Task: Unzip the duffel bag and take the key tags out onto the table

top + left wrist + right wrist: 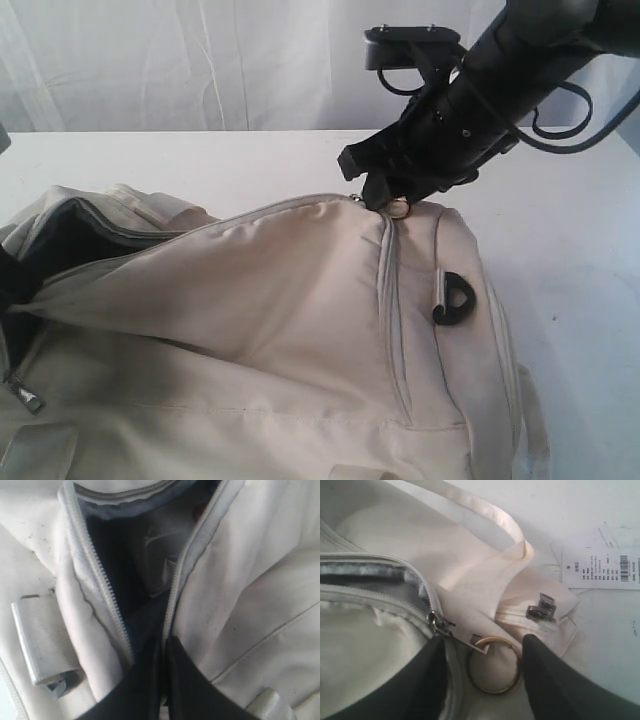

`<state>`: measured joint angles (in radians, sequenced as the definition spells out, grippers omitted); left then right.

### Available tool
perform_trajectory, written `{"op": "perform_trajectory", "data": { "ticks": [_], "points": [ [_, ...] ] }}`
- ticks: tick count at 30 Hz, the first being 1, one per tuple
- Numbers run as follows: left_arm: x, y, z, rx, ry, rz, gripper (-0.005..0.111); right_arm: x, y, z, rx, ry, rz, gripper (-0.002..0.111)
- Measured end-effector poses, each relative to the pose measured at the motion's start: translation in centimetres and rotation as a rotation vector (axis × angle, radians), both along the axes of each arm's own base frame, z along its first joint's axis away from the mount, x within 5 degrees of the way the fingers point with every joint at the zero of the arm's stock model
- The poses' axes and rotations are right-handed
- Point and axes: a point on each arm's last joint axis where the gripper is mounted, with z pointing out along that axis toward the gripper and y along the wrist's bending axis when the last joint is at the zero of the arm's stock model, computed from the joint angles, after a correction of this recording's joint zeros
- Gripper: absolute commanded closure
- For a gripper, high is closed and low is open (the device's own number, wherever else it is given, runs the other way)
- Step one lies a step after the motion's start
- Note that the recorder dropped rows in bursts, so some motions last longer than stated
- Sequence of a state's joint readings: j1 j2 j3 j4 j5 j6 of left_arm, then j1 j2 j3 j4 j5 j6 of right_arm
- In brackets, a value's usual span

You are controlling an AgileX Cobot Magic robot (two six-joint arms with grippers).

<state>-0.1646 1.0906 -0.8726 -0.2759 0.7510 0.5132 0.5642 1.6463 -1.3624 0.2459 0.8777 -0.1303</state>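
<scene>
**Item:** duffel bag [250, 330], lower left to centre of ext. view, on table [200, 160].
- **Handling:** soft, limp cloth, slumps; prob. light.
- **Left gripper** [162, 680]: fingers drawn together at zip seam. Cloth pinched or not, can't tell.
- **Zip mouth** [60, 235]: gaping, dk lining.
- **Key tags:** not clearly seen.
- **Farther, upper centre:** right gripper [485, 647] spread, straddling pull ring [492, 669]. Rigid metal, best hold.

Item 1: white curtain [200, 60], hanging in soft vertical folds, across the back of my scene from 10 to 12 o'clock.
Item 2: white paper label [600, 570], printed with small text and a barcode, lying flat; I cannot read the print.
</scene>
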Motion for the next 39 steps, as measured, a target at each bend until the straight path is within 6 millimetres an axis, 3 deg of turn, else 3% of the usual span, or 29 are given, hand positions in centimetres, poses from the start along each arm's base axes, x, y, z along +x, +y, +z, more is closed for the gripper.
{"op": "perform_trajectory", "data": {
  "ticks": [13,18,32,39],
  "points": [
    [0.0,0.0,0.0,0.000,0.000,0.000,0.107,0.1,-0.5,-0.4,-0.072,-0.008,0.019,0.063],
    [0.0,0.0,0.0,0.000,0.000,0.000,0.107,0.6,0.3,-2.1,-0.057,0.067,0.011,0.063],
    [-0.1,-0.3,0.1,-0.042,0.012,0.003,0.107,0.6,0.5,-2.8,-0.053,0.106,0.008,0.107],
    [-0.4,-0.3,0.4,-0.046,-0.005,0.000,0.107,0.6,0.5,-2.8,-0.055,0.102,0.016,0.108]
  ]
}}
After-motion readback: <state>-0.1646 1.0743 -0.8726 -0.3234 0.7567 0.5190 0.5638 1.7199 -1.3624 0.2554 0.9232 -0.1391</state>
